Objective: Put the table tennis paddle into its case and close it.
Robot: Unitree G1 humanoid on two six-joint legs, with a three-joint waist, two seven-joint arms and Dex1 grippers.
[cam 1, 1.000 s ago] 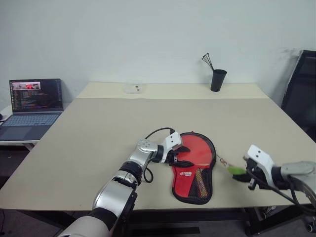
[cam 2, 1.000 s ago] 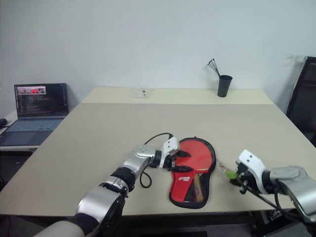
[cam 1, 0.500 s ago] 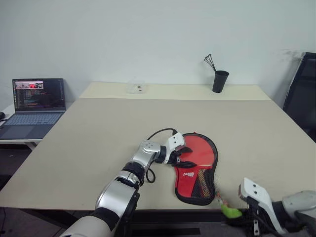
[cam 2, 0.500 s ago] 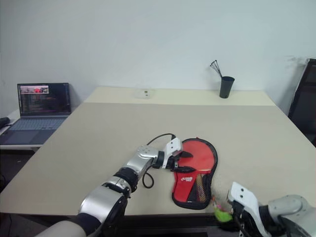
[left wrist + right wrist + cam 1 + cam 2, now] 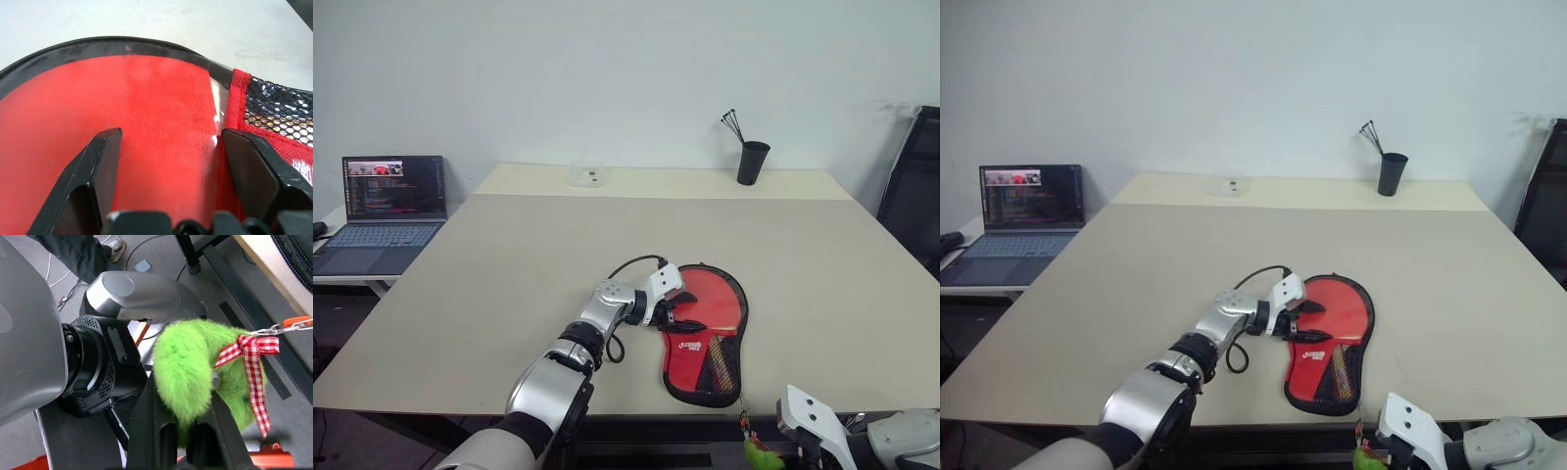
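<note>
The case [image 5: 705, 338] lies red side up near the front edge of the table [image 5: 509, 255], its round end away from the robot and its narrow mesh-pocket end toward the edge, long axis running front to back. The left gripper [image 5: 672, 311] rests on its round part, fingers [image 5: 100, 161] spread wide and pressing on the red face rather than clasping it. The right gripper [image 5: 183, 431] is clamped shut on the green tag [image 5: 195, 372], which a thin chain links to the case; since a second ago it has pulled back from beside the case to below the table's front edge. A laptop [image 5: 382, 206] sits far left; a black cup [image 5: 750, 163] stands at the back
</note>
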